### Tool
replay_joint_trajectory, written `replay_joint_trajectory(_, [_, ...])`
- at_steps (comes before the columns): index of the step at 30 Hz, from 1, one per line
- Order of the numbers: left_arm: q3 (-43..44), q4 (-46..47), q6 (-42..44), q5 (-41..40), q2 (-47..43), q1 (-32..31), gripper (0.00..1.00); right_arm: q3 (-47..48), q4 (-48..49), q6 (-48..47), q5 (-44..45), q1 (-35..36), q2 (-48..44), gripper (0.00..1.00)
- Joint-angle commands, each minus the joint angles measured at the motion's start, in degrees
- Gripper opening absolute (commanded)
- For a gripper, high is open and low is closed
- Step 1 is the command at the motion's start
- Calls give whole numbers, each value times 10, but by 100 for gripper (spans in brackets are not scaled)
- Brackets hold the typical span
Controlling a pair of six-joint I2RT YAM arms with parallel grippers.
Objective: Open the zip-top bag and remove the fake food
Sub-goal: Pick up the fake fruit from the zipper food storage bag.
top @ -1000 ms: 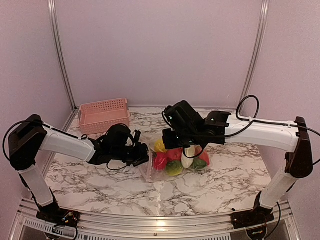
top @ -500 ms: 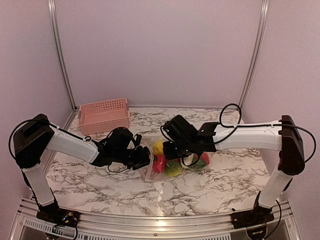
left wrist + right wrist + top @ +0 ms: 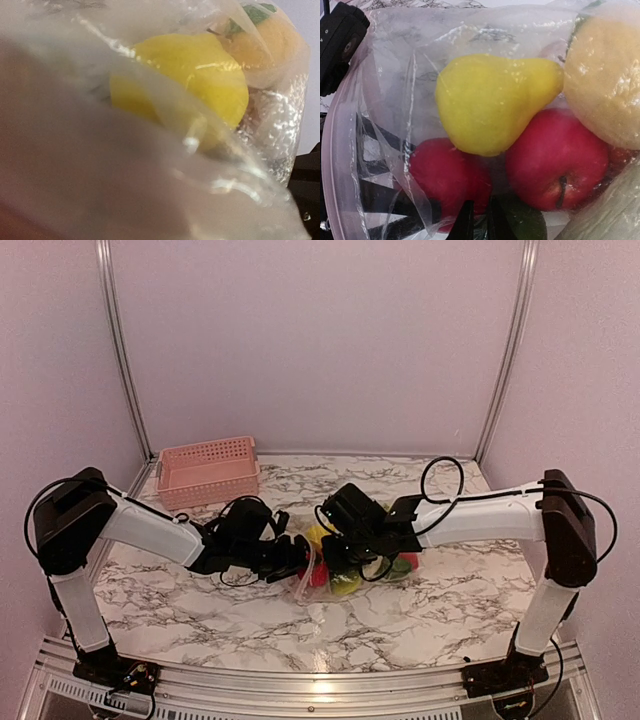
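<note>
Both my arms have moved down since a second ago, and my right arm has dropped low over the desk. My two sets of jaws now meet at the zip-top bag, which lies mid-desk. My right jaws are almost fully closed, fingertips nipping a fold of the bag's film. My left jaws press at the bag's left end; plastic fills that wrist view, but the jaws stand well open. Inside the bag sits the fake food: a yellow pear above a red apple and another red piece. Well apart, at the back left, stands the pink basket.
</note>
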Motion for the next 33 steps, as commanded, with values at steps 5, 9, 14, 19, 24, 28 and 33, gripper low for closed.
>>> replay_joint_trajectory(5, [39,-39,18,-16,31,-11,84,1,25,-6,-24,12,36,11])
replay_joint_trajectory(9, [52,-62,22,-28,39,-14,84,-3,34,-9,-31,13,41,15])
replay_joint_trajectory(14, [51,-60,14,-35,37,-17,71,-3,33,-12,-31,12,40,19])
replay_joint_trajectory(19, [36,-63,11,-46,7,-17,55,-8,25,-11,-22,7,28,22])
replay_joint_trajectory(24, [29,-88,22,-65,-37,-17,49,-25,28,-8,-18,-5,15,25])
replay_joint_trajectory(28, [24,-104,31,-74,-57,-16,48,-30,28,-6,-16,-10,13,25])
replay_joint_trajectory(33, [13,-121,35,-89,-78,-16,46,-37,34,0,-16,-13,8,25])
